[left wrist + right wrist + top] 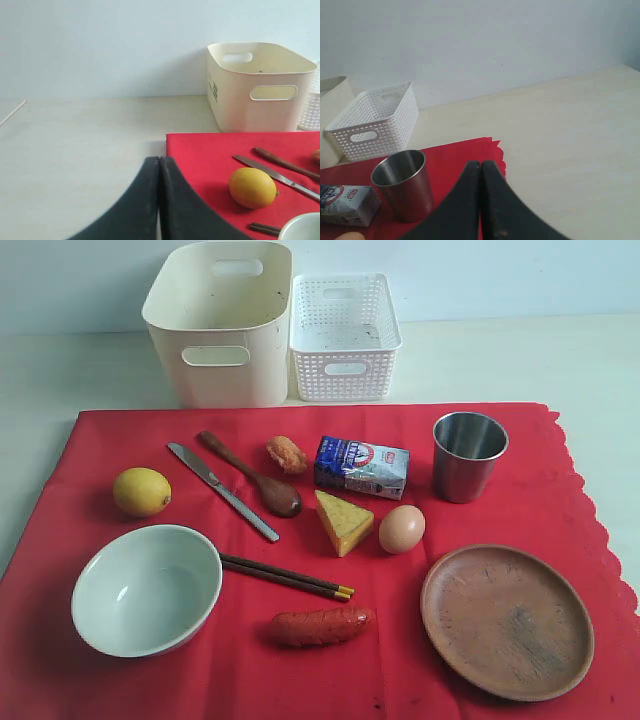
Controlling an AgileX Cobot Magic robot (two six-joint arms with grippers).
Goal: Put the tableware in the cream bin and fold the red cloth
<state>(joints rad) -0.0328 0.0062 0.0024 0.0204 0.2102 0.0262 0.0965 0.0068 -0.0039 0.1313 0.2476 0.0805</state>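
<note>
Left claw (159, 159): pressed together, holding nothing. It hangs over bare tabletop (75, 150) just off the left edge of the red cloth (230, 680).
Right claw (481, 162): pressed together and empty, by the red cloth's scalloped right edge near its far corner.
Tableware: all of it lies on the red cloth. The bowl (146, 590) is at the near left, the plate (507, 621) at the near right, the chopsticks (285, 576) between them, and the knife (222, 490) and spoon (250, 473) at the far left.
Cream bin (250, 370): off the red cloth, just past its far edge, toward the left.
Steel cup (468, 455): upright in the red cloth's far right corner, just inward of the right claw. That arm is clearly the nearer one.
Knife axis: slanted, with the blade toward the cloth's far left and the handle toward its middle. The left arm is nearer.
Doubt: neither arm shows in the exterior view, so how high the claws hang is hard to tell.
Judgement: the cup looks like the easiest first pick.
</note>
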